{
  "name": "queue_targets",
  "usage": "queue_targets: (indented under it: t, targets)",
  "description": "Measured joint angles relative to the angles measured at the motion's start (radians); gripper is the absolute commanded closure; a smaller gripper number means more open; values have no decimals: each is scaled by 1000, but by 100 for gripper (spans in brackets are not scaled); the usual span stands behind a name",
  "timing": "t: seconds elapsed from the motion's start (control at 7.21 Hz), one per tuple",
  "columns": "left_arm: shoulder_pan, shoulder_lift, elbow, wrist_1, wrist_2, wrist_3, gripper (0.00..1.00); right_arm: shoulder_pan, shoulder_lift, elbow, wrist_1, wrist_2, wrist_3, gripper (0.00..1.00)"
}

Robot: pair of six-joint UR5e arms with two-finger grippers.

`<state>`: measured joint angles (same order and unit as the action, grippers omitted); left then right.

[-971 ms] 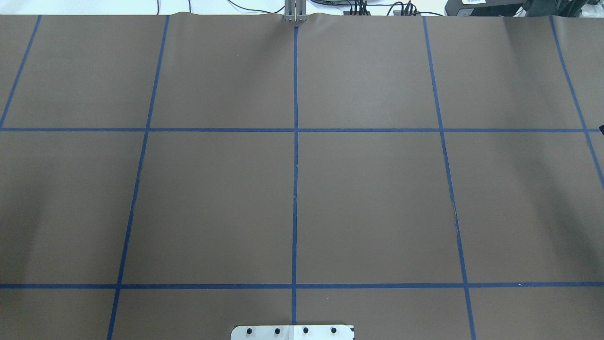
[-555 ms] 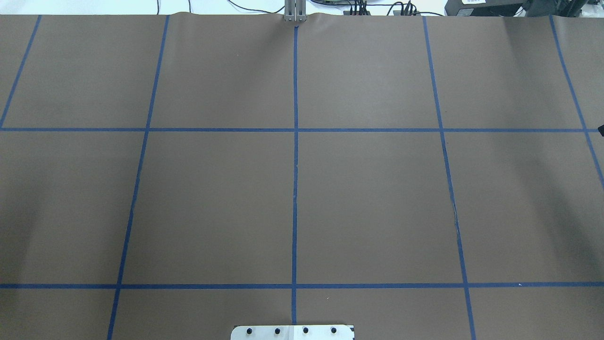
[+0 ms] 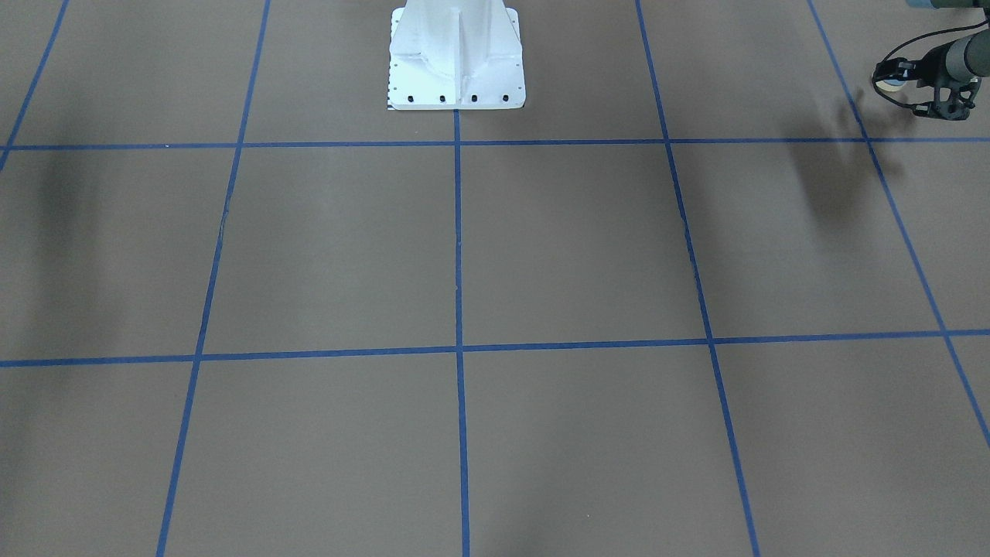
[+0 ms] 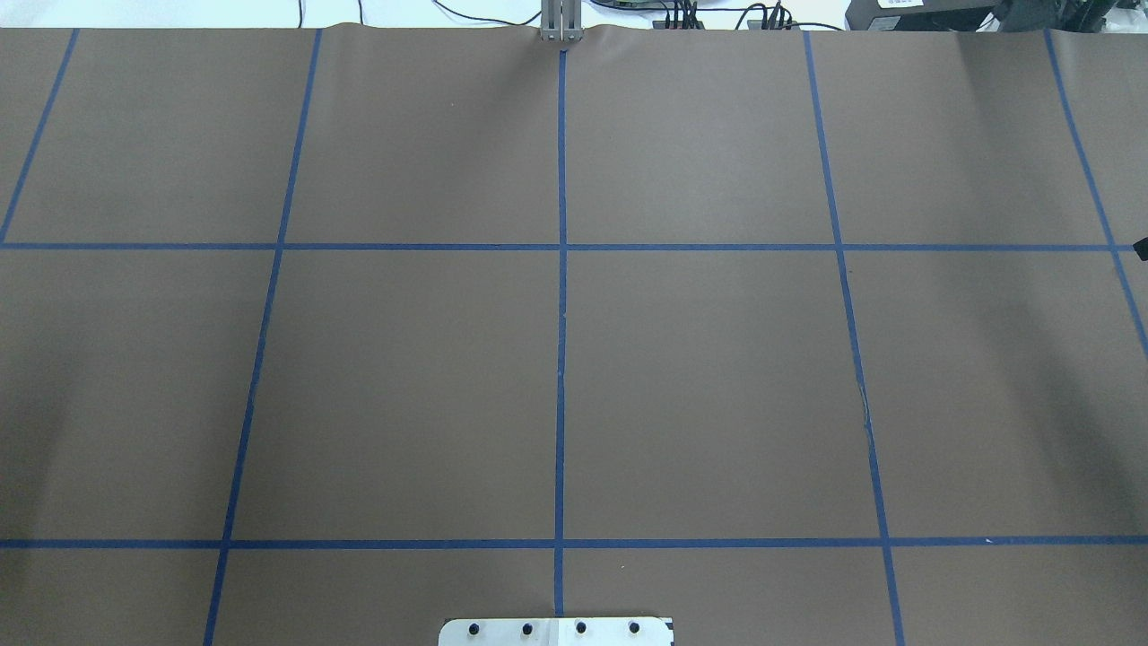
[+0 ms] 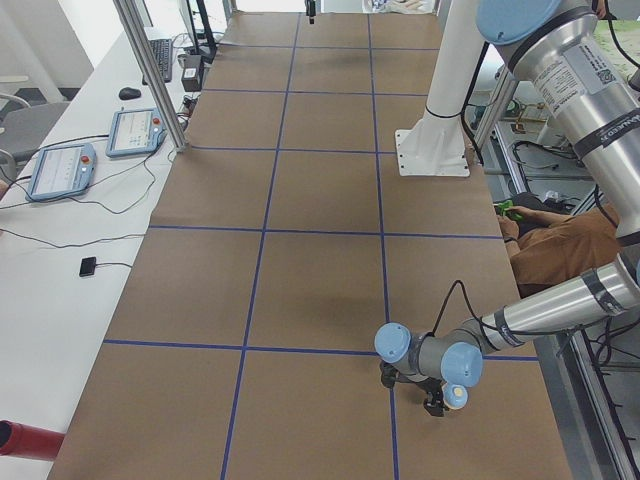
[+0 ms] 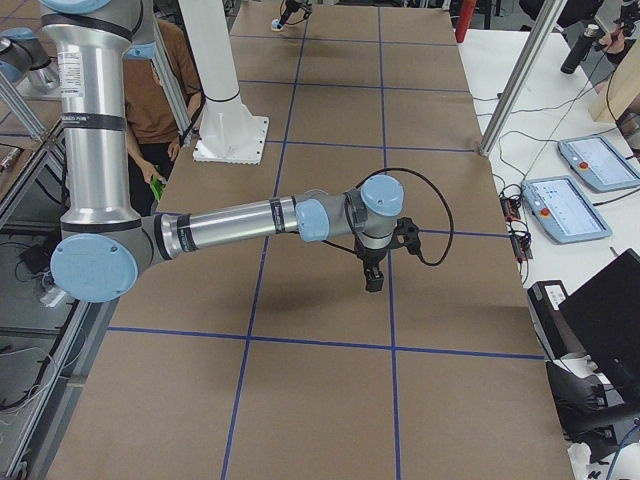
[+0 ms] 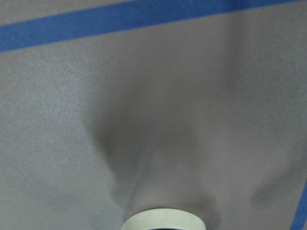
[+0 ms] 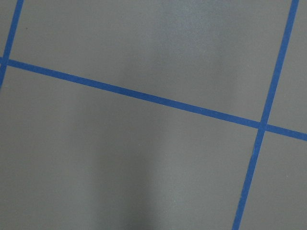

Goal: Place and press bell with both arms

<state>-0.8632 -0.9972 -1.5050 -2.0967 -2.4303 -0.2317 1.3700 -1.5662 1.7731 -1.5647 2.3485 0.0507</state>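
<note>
Bell within left gripper, above table.

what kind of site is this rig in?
Likely a robotics lab or test cell: a brown paper-covered table gridded with blue tape lines, blue-and-white teach pendant tablets wired on a white side bench, and a white metal pedestal base bolted down.
</note>
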Motion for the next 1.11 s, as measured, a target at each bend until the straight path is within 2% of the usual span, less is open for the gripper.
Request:
queue_targets:
  t: [0.69,0.97,1.11]
  targets:
    - [30,-2,13,0,0,-10,1,-2,-1,0,0,1,0,0]
    - [39,-5,18,0,0,-11,5,-3,-1,0,0,1,0,0]
    - [43,-6,21,0,0,-11,19,-5,-2,0,0,1,0,0]
